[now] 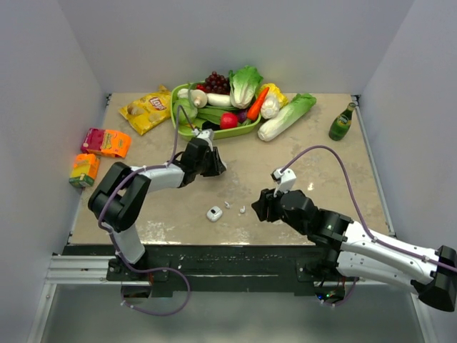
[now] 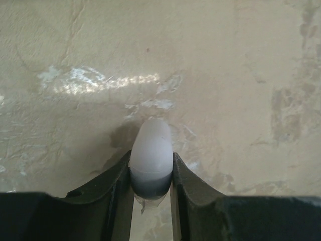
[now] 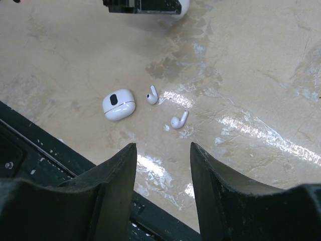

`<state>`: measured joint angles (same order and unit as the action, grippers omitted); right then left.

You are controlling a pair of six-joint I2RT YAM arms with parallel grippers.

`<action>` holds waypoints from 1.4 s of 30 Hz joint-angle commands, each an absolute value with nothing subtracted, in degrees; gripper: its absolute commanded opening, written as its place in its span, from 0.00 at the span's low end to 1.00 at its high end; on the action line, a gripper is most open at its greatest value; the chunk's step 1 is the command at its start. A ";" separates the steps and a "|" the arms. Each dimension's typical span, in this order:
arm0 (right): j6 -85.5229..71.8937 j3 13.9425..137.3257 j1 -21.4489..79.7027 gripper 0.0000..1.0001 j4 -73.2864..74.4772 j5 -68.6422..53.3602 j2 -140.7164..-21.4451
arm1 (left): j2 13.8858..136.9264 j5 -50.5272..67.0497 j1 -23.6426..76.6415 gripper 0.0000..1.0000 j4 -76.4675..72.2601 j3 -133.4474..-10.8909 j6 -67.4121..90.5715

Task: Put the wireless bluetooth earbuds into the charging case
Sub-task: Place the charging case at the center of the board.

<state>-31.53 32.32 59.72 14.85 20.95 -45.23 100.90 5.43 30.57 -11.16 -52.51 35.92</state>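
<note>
While I watch through the right wrist camera, the right claw [image 3: 162,150] stands wide with nothing between its fingers, hanging well above the table [image 1: 321,164] near its front edge. Just past the fingertips lie the two earbuds, both out on the bare surface. The first bud [image 3: 152,95] sits just beside the case [image 3: 119,104], apart from it by a sliver. The second bud [image 3: 178,120] lies on its side a little nearer my claw, its stem angled away from the case. The case is a white pebble with a dark oval mark on top, and its lid looks closed.

From the top camera I see the same row: case [image 1: 214,213], first bud [image 1: 227,205], second bud [image 1: 243,210], then the right claw [image 1: 255,207] just beside that second bud, not touching it as far as I can tell.

The left claw [image 2: 150,161] is narrow, clamped on a held case [image 2: 150,143], a smooth white egg shape with a seam across it, pinched between both fingers and poking out past the tips. From above, the left claw [image 1: 213,163] sits farther back on the table, well apart from the buds.

Behind it is a green basket [image 1: 187,130] of vegetables, with a chip bag [image 1: 146,108] to its left and a bottle [image 1: 342,123] off to the right.
</note>
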 commanded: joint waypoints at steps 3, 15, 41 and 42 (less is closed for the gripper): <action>-31.99 33.13 59.77 0.51 13.00 19.95 -44.82 | 104.14 1.58 30.50 0.16 -9.67 -53.35 37.88; -30.67 33.05 59.77 0.55 14.32 19.77 -45.35 | 99.07 -2.45 27.07 0.61 -2.29 -53.09 36.83; -31.46 26.10 60.90 0.06 -11.50 2.81 -63.41 | 50.55 -7.29 28.74 0.74 -11.52 -14.77 48.16; -32.07 26.63 61.34 0.02 -13.08 2.99 -65.37 | 49.84 -7.99 28.83 0.68 -11.25 -13.72 48.16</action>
<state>-31.09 25.89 60.07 -3.66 7.88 -58.43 53.47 -5.15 28.36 -10.55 -15.44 48.71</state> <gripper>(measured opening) 0.083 0.758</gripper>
